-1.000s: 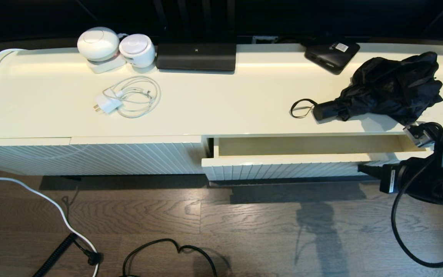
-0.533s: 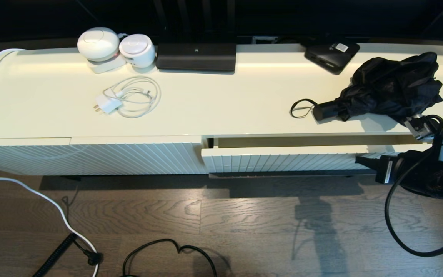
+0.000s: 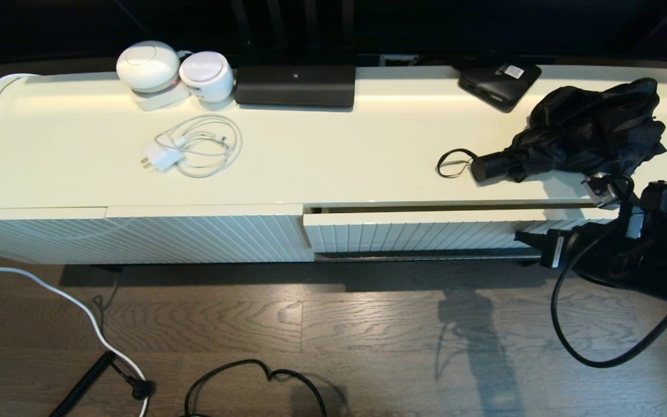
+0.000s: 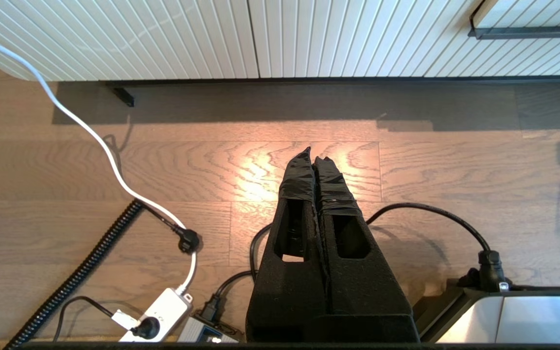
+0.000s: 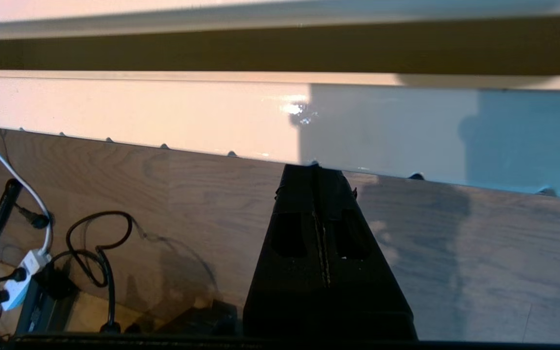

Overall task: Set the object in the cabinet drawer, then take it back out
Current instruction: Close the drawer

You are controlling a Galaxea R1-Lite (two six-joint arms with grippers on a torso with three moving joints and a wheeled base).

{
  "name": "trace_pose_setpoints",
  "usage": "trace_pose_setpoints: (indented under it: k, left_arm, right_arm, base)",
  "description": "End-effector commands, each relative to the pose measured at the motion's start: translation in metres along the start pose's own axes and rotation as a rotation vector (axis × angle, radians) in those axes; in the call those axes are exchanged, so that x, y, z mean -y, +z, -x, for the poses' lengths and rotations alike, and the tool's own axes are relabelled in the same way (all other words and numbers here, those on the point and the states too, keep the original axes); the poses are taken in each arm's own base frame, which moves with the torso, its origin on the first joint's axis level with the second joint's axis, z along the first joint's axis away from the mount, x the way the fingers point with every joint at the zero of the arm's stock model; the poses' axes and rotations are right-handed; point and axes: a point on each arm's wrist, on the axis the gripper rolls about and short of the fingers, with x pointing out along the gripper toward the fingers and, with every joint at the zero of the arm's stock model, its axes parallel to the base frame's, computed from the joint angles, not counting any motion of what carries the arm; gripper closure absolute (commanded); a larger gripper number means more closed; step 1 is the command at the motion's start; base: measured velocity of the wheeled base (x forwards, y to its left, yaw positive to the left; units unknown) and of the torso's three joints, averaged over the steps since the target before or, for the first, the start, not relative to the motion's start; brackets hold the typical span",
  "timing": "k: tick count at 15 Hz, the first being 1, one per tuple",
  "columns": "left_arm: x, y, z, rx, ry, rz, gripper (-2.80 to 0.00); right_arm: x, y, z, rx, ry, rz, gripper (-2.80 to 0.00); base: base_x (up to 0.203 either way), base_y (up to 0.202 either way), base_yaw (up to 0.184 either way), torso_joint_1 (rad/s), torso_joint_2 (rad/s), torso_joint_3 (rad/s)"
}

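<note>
A long, glossy cream cabinet top (image 3: 333, 150) carries two white rounded devices (image 3: 171, 72) side by side at its back left, with a coiled white charger cable and plug (image 3: 194, 147) lying in front of them. A wide black rectangular device (image 3: 296, 86) sits at the back centre and a flat black box with a white label (image 3: 500, 80) at the back right. Near the front right edge lies a black folding umbrella (image 3: 576, 136), its handle and wrist loop pointing left.

A long, glossy cream bench (image 3: 322, 168) with ribbed front panels (image 3: 136, 237) stands against a dark wall (image 3: 333, 26). Below it lies a grey-brown wood-plank floor (image 3: 368, 341), crossed by shadows, with a warm patch of light in front of the bench.
</note>
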Motion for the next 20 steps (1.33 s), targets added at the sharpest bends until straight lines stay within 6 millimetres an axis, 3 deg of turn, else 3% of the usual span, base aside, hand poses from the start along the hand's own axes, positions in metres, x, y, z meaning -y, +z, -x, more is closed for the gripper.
trace_pose_setpoints:
  k: [1,5,14,20]
  left_arm:
    - [0.000,0.000,0.000,0.001,0.001,0.000,0.00]
    - [0.000,0.000,0.000,0.001,0.001,0.000,0.00]
    - [0.000,0.000,0.000,0.001,0.000,0.000,0.00]
    - [0.000,0.000,0.000,0.000,0.001,0.000,0.00]
  right_arm:
    - [0.003,-0.002,-0.008,0.002,0.000,-0.002,0.00]
    - [0.003,0.006,-0.009,0.043,0.003,0.009,0.00]
    - [0.011,0.003,-0.032,0.076,0.012,0.019,0.00]
    - [0.007,0.009,-0.016,0.061,-0.007,0.018,0.00]
  base:
    - [0.000,0.000,0.000,0.000,0.00,0.000]
    - [0.000,0.000,0.000,0.000,0.00,0.000]
    - [0.000,0.000,0.000,0.000,0.00,0.000]
    - [0.000,0.000,0.000,0.000,0.00,0.000]
